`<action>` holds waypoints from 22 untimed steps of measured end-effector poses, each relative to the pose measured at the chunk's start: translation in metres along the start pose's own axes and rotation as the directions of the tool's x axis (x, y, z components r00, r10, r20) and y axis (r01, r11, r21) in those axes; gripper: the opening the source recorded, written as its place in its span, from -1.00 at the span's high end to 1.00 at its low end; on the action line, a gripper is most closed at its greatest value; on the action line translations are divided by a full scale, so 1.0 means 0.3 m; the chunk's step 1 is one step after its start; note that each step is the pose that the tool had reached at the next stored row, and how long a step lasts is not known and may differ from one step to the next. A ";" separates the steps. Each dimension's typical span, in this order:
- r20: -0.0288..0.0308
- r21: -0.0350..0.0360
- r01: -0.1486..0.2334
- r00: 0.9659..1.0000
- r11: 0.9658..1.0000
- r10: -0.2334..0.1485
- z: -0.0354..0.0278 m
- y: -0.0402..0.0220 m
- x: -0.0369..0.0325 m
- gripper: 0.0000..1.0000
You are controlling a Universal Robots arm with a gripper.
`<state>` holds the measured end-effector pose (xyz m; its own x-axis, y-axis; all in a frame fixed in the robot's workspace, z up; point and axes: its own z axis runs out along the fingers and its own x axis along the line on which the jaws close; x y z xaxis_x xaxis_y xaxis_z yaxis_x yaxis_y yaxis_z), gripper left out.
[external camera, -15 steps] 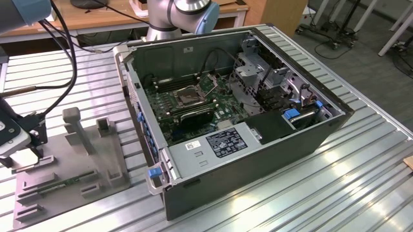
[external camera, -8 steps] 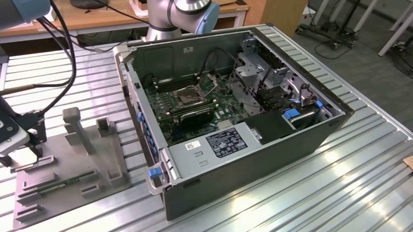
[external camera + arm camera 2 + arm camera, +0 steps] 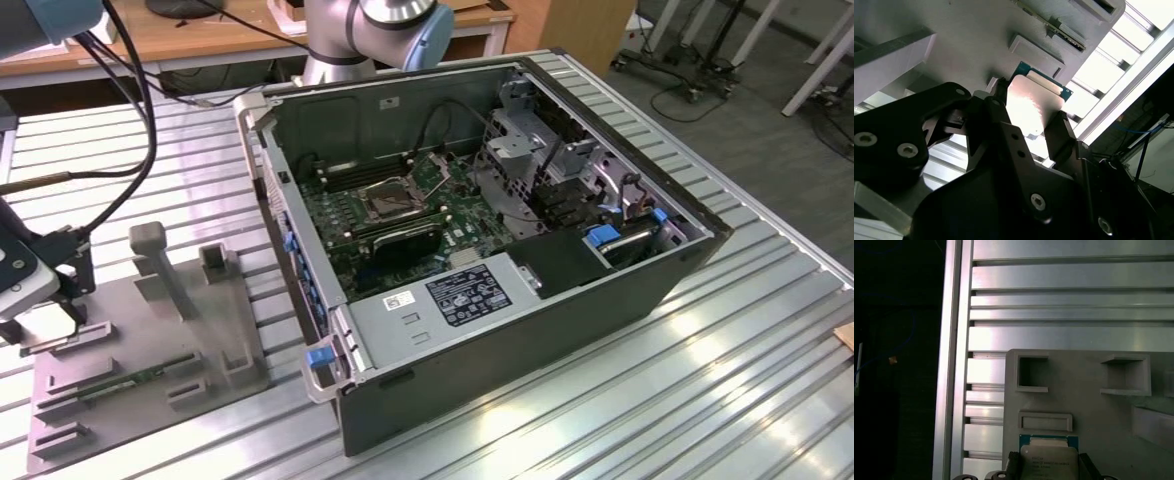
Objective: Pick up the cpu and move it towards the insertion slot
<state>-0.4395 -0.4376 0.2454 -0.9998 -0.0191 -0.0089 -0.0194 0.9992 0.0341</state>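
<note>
The cpu (image 3: 1035, 106), a flat square chip with a shiny silver top and a green rim, sits between my gripper's (image 3: 1029, 120) two dark fingers, which press on its opposite edges. In the first wrist view the cpu (image 3: 1048, 460) lies low over the grey plastic tray (image 3: 1089, 405). Whether it rests on the tray I cannot tell. At the exterior view's far left, my gripper (image 3: 47, 322) hangs at the tray's outer edge. The insertion slot (image 3: 396, 201), a square socket with a silver frame, lies on the green motherboard inside the open computer case (image 3: 534, 330), far from the gripper.
The grey tray (image 3: 147, 350) has upright posts (image 3: 150, 262) and rectangular pockets (image 3: 1029, 374). A thin green memory stick (image 3: 127, 380) lies in it. The ribbed metal table (image 3: 747, 380) ends close beside the tray. Cables (image 3: 127, 150) hang from the arm above.
</note>
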 end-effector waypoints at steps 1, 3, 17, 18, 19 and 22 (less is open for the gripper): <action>0.000 0.000 0.000 1.000 1.000 0.000 0.000 0.000 0.000 -0.08; 0.000 0.000 0.000 1.000 1.000 0.000 0.000 0.000 0.000 -0.08; 0.000 0.000 0.000 1.000 1.000 0.000 -0.039 0.001 0.000 -0.08; 0.000 0.000 0.000 1.000 1.000 0.000 -0.039 0.001 0.000 -0.08; 0.000 0.000 0.000 1.000 1.000 0.000 -0.039 0.001 0.000 -0.08; 0.000 0.000 0.000 1.000 1.000 0.000 -0.040 0.001 0.000 -0.08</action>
<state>-0.4395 -0.4376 0.2575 -0.9998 -0.0191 -0.0088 -0.0194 0.9992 0.0341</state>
